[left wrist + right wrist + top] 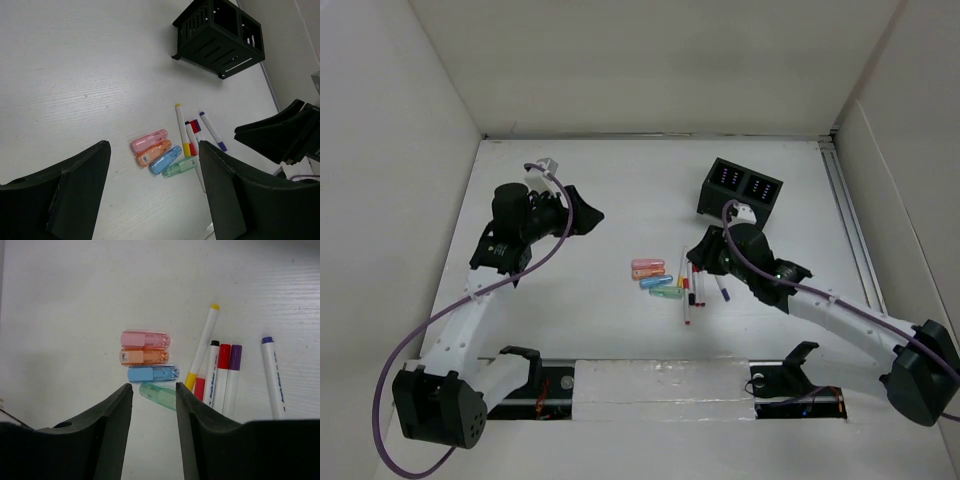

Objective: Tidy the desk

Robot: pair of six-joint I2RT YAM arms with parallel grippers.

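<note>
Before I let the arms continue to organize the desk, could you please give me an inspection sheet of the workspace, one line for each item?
Surface: white desk, no spills seen.
Job's things: four highlighters (pink, orange, blue, green) lie side by side mid-desk. Several markers lie loose just right of them. A black two-compartment organizer stands upright, far right.
Clutter: nothing seen.
Grippers: left gripper open, empty, over the left part. Right gripper open, empty, by the green highlighter.
Cables: a purple cable runs along each arm, apart from the pens.
Surroundings: white walls on three sides; front rail at the near edge.
</note>
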